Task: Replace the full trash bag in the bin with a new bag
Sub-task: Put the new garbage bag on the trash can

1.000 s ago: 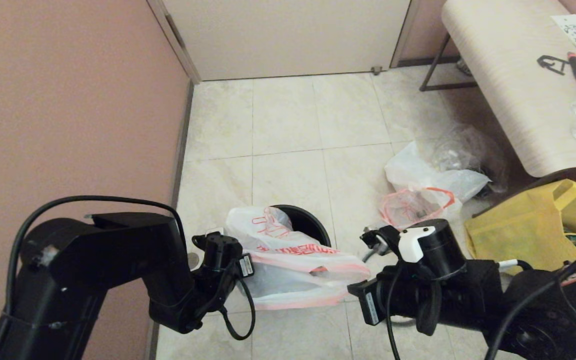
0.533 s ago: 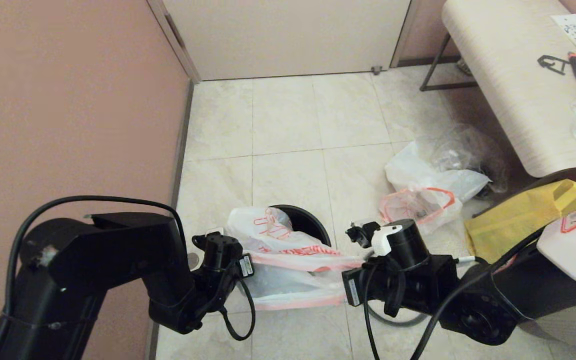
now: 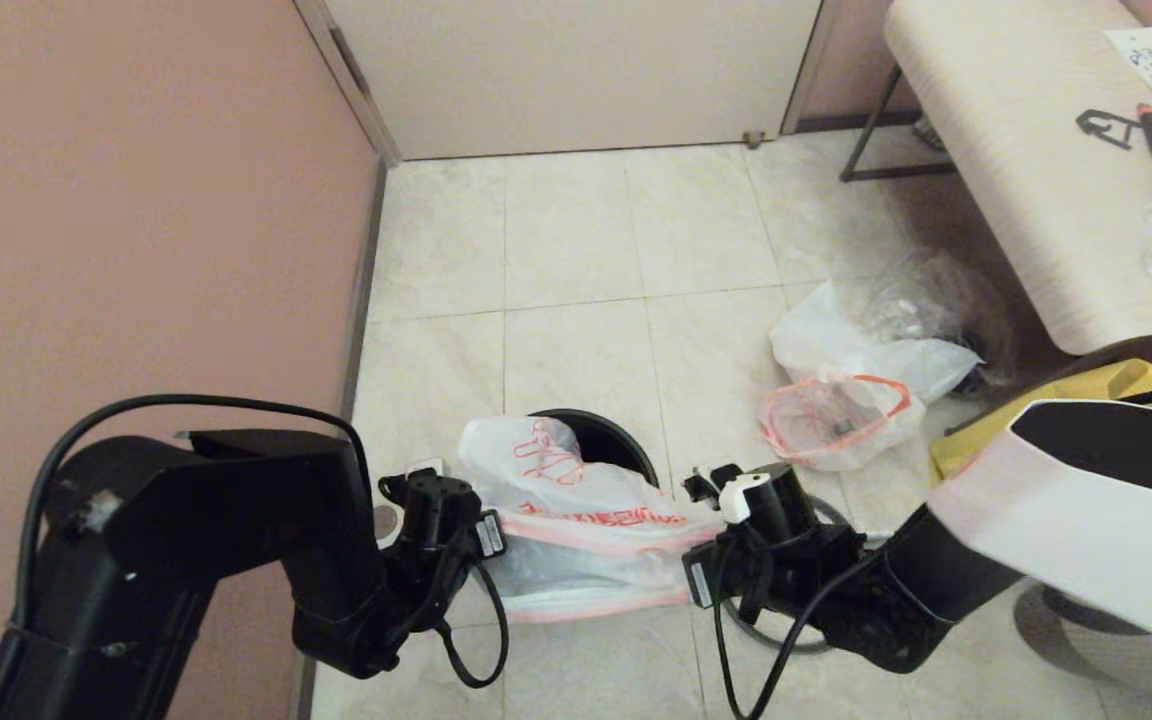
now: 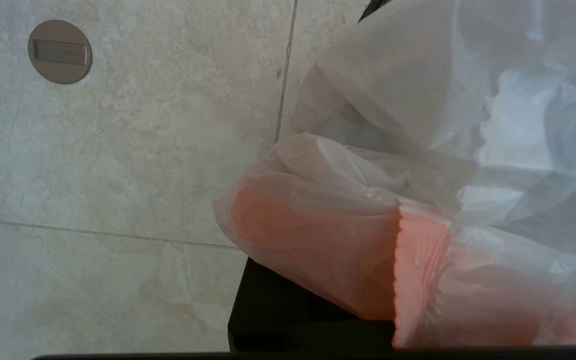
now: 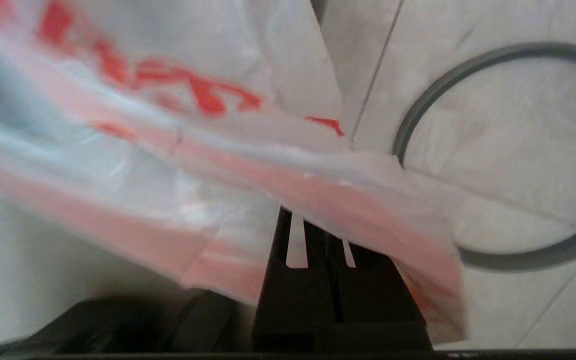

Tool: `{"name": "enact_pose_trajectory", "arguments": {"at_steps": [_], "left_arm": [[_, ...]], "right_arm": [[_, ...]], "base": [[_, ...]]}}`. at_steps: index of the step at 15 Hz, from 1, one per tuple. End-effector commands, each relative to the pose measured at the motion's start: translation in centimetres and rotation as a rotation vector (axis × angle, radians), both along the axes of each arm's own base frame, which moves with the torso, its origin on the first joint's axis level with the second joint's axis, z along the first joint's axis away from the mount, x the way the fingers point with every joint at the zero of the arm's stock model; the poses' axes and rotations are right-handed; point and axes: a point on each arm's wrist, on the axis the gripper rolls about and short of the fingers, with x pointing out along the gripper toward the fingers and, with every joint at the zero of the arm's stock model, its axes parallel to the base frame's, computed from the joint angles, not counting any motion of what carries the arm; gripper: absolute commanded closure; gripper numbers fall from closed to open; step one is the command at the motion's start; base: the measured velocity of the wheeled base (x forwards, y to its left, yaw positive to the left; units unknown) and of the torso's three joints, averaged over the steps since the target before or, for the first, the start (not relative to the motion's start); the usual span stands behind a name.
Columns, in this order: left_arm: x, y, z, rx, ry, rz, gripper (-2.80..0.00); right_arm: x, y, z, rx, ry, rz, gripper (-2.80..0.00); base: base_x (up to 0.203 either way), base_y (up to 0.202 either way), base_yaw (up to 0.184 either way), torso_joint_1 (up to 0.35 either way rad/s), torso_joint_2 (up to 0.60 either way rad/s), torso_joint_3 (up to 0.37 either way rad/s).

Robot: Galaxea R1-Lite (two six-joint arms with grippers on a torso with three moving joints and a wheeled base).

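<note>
The new bag (image 3: 576, 500), white with red cartoon print and a pink-orange edge, hangs stretched between both grippers in front of and over the bin. My left gripper (image 3: 489, 535) holds its left edge; in the left wrist view the pink edge (image 4: 348, 250) drapes over the black finger (image 4: 288, 310) and hides the tips. My right gripper (image 3: 699, 577) is shut on the right edge, its fingers (image 5: 295, 280) pressed together. The black bin (image 3: 608, 440) shows only its far rim behind the bag. Its grey ring (image 5: 418, 115) lies on the floor. The full trash bag (image 3: 841, 400) rests on the tiles at the right.
A clear bag (image 3: 926, 290) of dark items lies beside the full bag. The yellow tote (image 3: 1086, 385) is mostly hidden behind my right arm. A pale bench (image 3: 1016, 150) stands at the right, a pink wall (image 3: 136, 200) at the left, and a round floor cover (image 4: 60, 51) near the wall.
My right arm has swung left and lower, carrying the bag's right edge down toward the bin. Its white upper arm now covers most of the tote. The left gripper has barely moved.
</note>
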Motion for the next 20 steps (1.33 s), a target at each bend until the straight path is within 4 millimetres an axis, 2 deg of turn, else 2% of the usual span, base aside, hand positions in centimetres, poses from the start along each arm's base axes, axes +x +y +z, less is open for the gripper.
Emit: {"name": "enact_pose_trajectory", "arguments": {"at_steps": [1,4,7,12,16,20], "left_arm": [[0.0,0.0,0.0,-0.003,-0.005,0.002,0.00],[0.0,0.0,0.0,-0.002,-0.004,0.000,0.00],[-0.3,0.0,0.2,-0.020,0.004,-0.031,0.00],[-1.6,0.3,1.2,-0.089,0.041,-0.145,0.00],[-2.2,0.4,1.0,-0.105,0.066,-0.199,0.00],[-2.1,0.3,0.3,-0.077,0.076,-0.212,0.00]], "right_arm": [[0.7,0.2,-3.6,-0.048,0.051,-0.010,0.00],[2.4,1.0,-5.5,-0.048,0.042,-0.023,0.00],[5.5,1.1,-5.3,-0.016,-0.025,-0.077,0.00],[8.8,1.6,-2.9,-0.003,-0.184,-0.221,0.00],[10.8,2.4,-2.2,0.015,-0.273,-0.306,0.00],[9.8,1.7,2.1,0.092,-0.306,-0.332,0.00]], "base": [[0.000,0.000,0.000,0.000,0.00,0.000],[0.000,0.000,0.000,0.000,0.00,0.000],[0.000,0.000,0.000,0.000,0.00,0.000],[0.000,0.000,0.000,0.000,0.00,0.000],[0.000,0.000,0.000,0.000,0.00,0.000],[0.000,0.000,0.000,0.000,0.00,0.000]]}}
